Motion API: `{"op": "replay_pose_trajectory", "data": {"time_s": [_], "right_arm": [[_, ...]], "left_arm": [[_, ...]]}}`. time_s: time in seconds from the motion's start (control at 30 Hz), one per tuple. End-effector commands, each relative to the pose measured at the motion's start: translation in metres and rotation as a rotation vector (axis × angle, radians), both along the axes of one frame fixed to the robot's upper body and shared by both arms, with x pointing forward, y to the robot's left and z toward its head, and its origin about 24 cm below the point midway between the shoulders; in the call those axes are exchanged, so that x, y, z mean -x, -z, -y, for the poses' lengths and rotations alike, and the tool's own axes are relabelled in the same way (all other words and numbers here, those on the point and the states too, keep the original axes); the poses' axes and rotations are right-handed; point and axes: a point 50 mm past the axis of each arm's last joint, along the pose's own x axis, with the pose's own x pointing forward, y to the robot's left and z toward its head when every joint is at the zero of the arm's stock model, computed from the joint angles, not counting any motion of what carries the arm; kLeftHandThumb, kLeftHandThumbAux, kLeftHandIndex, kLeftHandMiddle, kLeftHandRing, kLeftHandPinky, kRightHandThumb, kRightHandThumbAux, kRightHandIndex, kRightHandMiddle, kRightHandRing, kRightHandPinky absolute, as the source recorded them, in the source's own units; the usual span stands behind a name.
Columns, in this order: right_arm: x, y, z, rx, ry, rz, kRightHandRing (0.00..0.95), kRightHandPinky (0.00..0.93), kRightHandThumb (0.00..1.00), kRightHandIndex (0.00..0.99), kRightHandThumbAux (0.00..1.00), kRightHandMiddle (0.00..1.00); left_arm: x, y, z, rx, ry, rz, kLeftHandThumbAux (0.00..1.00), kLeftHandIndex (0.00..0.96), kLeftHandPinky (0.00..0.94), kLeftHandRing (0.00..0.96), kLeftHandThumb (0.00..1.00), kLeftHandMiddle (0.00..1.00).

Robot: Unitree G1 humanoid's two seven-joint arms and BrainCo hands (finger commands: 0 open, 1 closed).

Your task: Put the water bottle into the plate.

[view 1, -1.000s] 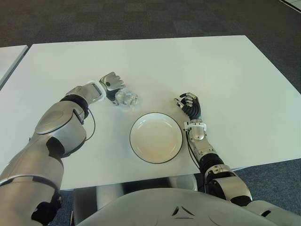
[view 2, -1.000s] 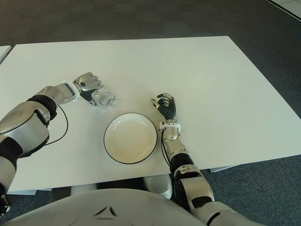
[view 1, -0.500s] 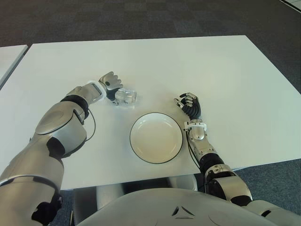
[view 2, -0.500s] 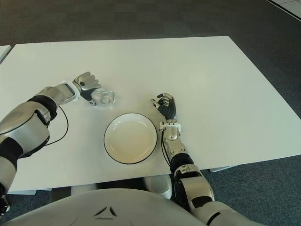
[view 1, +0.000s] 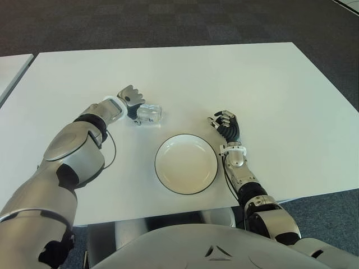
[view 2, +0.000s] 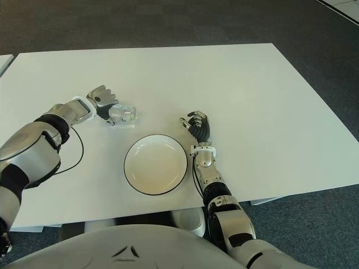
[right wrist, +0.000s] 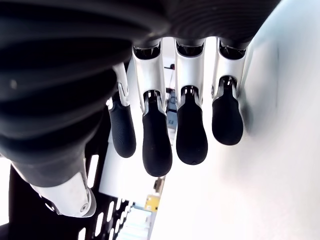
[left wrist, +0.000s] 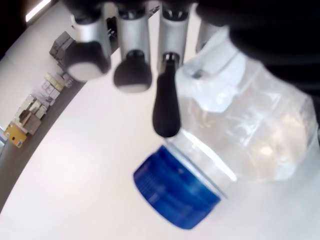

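Observation:
A small clear water bottle (view 1: 150, 115) with a blue cap (left wrist: 175, 192) lies on its side on the white table (view 1: 252, 78), left of and behind the plate. My left hand (view 1: 130, 98) is right beside the bottle on its left, fingers curled around it. One fingertip (left wrist: 165, 117) touches the bottle near its neck, and the hand is closed around it. The white plate (view 1: 186, 165) with a dark rim sits near the table's front edge with nothing in it. My right hand (view 1: 227, 124) shows to the right of the plate, fingers relaxed and holding nothing.
A second white table (view 1: 10, 70) shows at the far left edge. Dark carpet (view 1: 168, 22) lies beyond the table.
My left hand's fingers have closed around the bottle. The bottle has shifted and turned slightly away from me. The right hand has not moved.

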Motion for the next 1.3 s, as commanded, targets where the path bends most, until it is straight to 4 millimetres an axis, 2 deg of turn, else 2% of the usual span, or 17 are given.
{"op": "replay_pose_trajectory", "data": {"time_s": [0.03,0.47,0.63,1.3], "right_arm": [[0.003,0.005,0.001,0.001,0.002,-0.029,0.682,0.687,0.706,0.434,0.729,0.674],[0.002,0.006,0.002,0.008,0.006,-0.040,0.688,0.694,0.706,0.434,0.728,0.676],[0.000,0.007,0.003,0.024,0.001,-0.055,0.689,0.706,0.705,0.433,0.729,0.675],[0.000,0.007,0.002,0.004,-0.009,-0.045,0.681,0.686,0.705,0.433,0.730,0.667]], "left_arm": [[0.014,0.021,-0.007,-0.023,-0.044,-0.081,0.696,0.445,0.894,0.875,0.735,0.864],[0.008,0.010,-0.007,0.090,-0.081,-0.057,0.696,0.444,0.898,0.882,0.742,0.878],[0.001,-0.005,-0.008,0.194,-0.107,0.001,0.697,0.444,0.899,0.884,0.743,0.881],[-0.014,-0.044,-0.016,0.385,-0.120,0.137,0.696,0.444,0.901,0.887,0.745,0.890]]}}
